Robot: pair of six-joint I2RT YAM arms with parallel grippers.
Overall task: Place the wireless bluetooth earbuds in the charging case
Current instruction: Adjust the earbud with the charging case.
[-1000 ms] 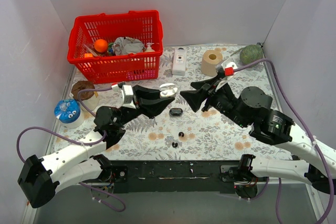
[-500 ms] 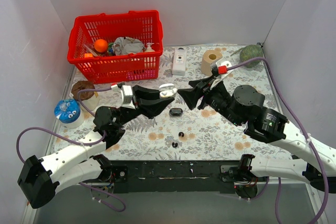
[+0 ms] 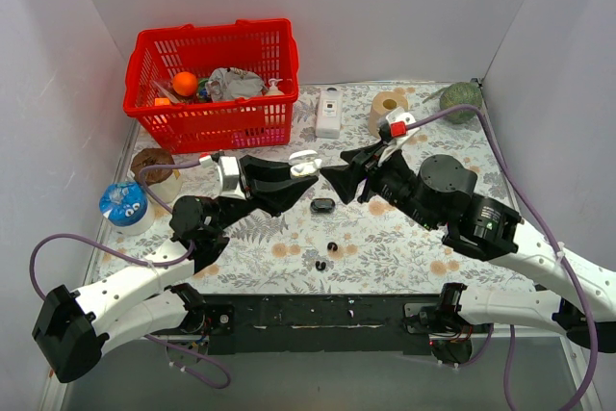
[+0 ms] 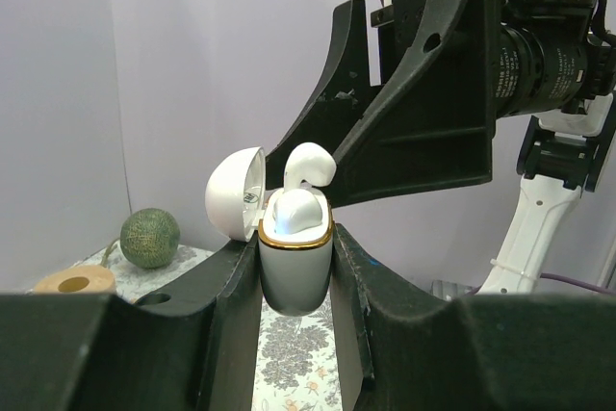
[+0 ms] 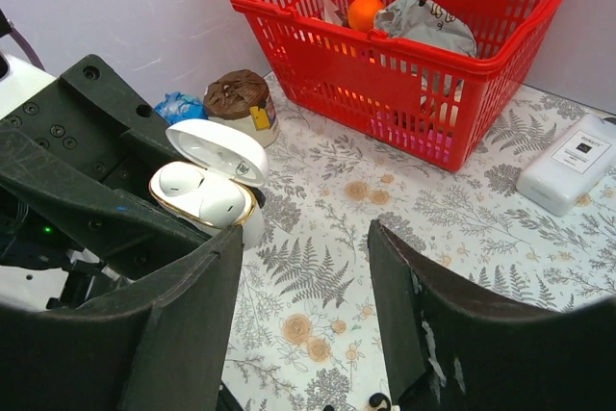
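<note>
Clamping the open charging case [image 4: 295,271], our left gripper [image 3: 296,173] grips it firmly; two white earbuds [image 5: 202,190] sit inside. At its three o'clock our right gripper [image 5: 303,271] gapes empty. Black earbuds [image 3: 332,247] lie on the table [image 3: 404,238] at six o'clock.

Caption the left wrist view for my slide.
Left tool grips the open white charging case with two white earbuds sitting in its top.

Bright, even overhead light, soft shadows throughout; wrist views soften at near foreground.
</note>
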